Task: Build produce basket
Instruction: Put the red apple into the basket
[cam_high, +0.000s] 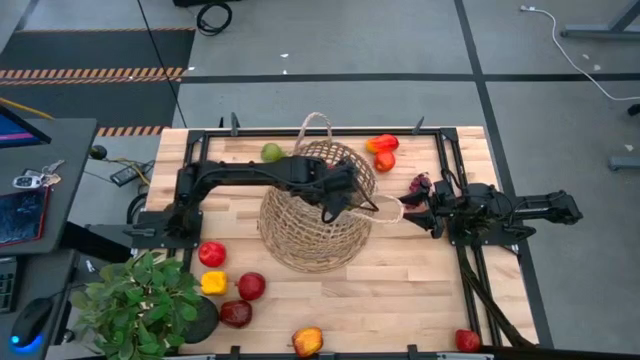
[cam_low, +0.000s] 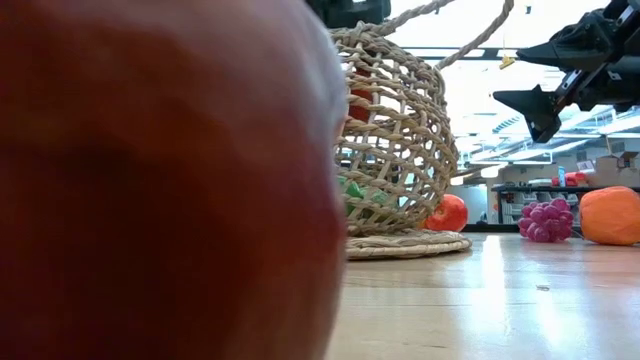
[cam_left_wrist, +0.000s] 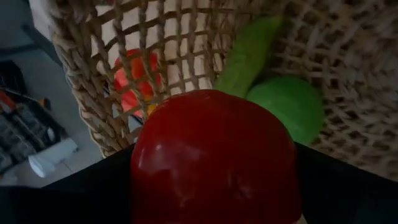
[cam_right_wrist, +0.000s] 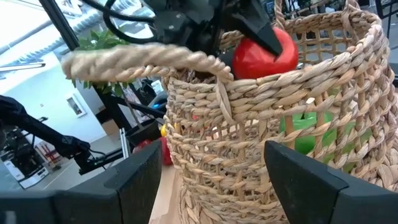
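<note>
Basket (cam_high: 315, 215) mid-table, upright. My left gripper (cam_right_wrist: 252, 28) holds a red fruit (cam_left_wrist: 214, 155) over its mouth; green pieces (cam_left_wrist: 292, 109) already inside. Right gripper (cam_high: 425, 212), jaws apart, is near its handle (cam_high: 385, 208). Most produce (cam_high: 230, 285) remains outside it.

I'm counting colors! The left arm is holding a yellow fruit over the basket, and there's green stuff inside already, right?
Almost. The fruit in the left end effector is red, not yellow; the right wrist view shows it above the basket. The green produce inside is right.
</note>
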